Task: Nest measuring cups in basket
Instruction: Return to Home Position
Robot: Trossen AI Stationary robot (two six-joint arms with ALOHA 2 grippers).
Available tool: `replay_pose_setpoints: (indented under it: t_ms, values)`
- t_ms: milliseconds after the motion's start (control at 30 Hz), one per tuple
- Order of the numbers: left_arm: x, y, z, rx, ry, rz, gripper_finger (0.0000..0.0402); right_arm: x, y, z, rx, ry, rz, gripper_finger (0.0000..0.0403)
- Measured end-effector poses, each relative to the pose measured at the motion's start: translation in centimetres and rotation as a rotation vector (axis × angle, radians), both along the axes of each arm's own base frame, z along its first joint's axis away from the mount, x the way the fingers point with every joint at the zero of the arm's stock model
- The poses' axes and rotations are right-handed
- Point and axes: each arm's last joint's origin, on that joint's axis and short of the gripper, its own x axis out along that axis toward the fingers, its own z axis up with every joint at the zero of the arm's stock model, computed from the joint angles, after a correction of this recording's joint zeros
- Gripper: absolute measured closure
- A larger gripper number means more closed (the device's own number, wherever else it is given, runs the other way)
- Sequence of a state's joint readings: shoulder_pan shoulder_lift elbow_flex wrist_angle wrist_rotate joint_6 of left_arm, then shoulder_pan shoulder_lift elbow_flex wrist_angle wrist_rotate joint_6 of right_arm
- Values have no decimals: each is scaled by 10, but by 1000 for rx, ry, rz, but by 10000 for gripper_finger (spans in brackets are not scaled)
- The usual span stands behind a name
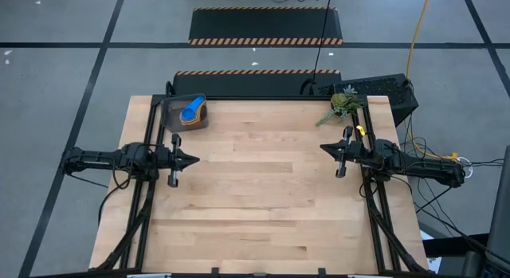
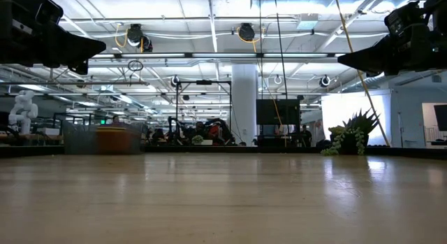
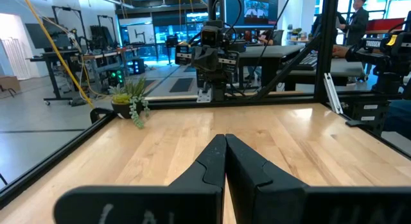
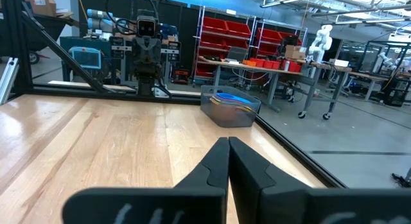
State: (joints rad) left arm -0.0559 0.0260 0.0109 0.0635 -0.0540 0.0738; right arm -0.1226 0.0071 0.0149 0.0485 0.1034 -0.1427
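Basket (image 1: 171, 116) sits at the worktop's (image 1: 263, 206) far left corner, with the measuring cups (image 1: 191, 112) stacked inside it, a blue one on top and orange showing at the edge. Left gripper (image 1: 194, 159) hangs over the left side, on the near side of the basket and clear of it, fingers pressed together, empty. Right gripper (image 1: 322, 148) faces it from the right side, near the plant sprig (image 1: 344, 105), fingers also together, empty.

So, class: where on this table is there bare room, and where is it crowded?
Bare: the stretch between the left gripper and right gripper, and all the table from there to the edge opposite the basket. Crowded: the corners holding the basket of cups and the plant.
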Motion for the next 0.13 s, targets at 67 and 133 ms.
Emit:
replay_pose_setpoints:
  t_ms: [67,133]
  values:
    - [0,0,0,0,0,0,392,0,0,0,0,0,0,403]
    - [0,0,0,0,0,0,392,0,0,0,0,0,0,403]
